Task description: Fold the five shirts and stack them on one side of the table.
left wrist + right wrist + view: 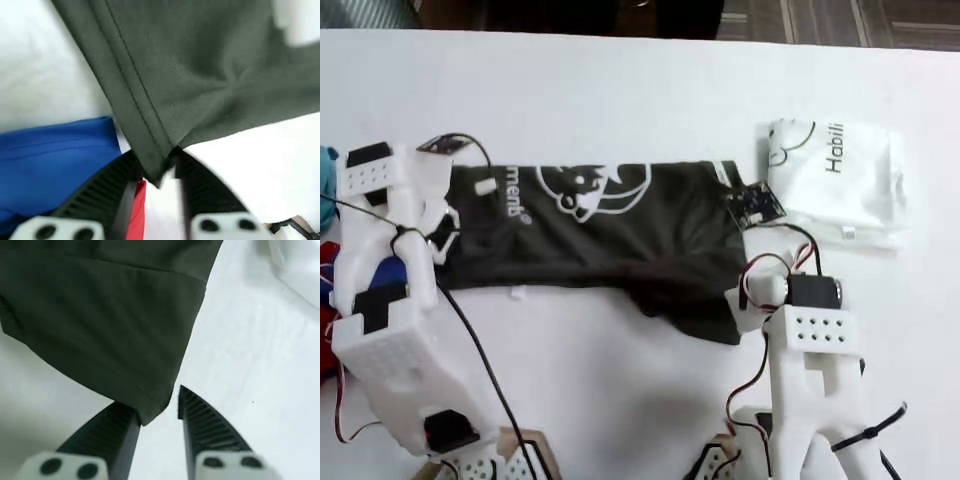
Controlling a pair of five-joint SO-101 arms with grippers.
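The left wrist view gives what the high view cannot: the left gripper [157, 166] has its ribbed black jaws parted around a stitched hem corner of the dark shirt [200, 65], the cloth dipping between them, not clamped. Just beside that corner lie a blue cloth [50, 160] and a strip of red cloth [136, 215].

In the right wrist view the right gripper [152, 400] stands with its jaws parted by a narrow gap. Another hemmed corner of the dark shirt [100, 315] lies at the mouth, against one finger [117, 427], not clamped. A bit of the white folded shirt [300, 265] shows past the bare tabletop.

From the high view the dark shirt [610, 230] lies on the white table [620, 90], long axis running side to side between the two arms, its white print toward the far edge. The left arm [390, 300] covers the shirt's end at the picture's left, and the right arm [815, 340] stands by the other end, near a flap that sags toward the near edge. The white folded shirt [840, 180] sits just beyond that end, close to the dark shirt. Red cloth [328, 260] shows at the picture's left edge behind the left arm.
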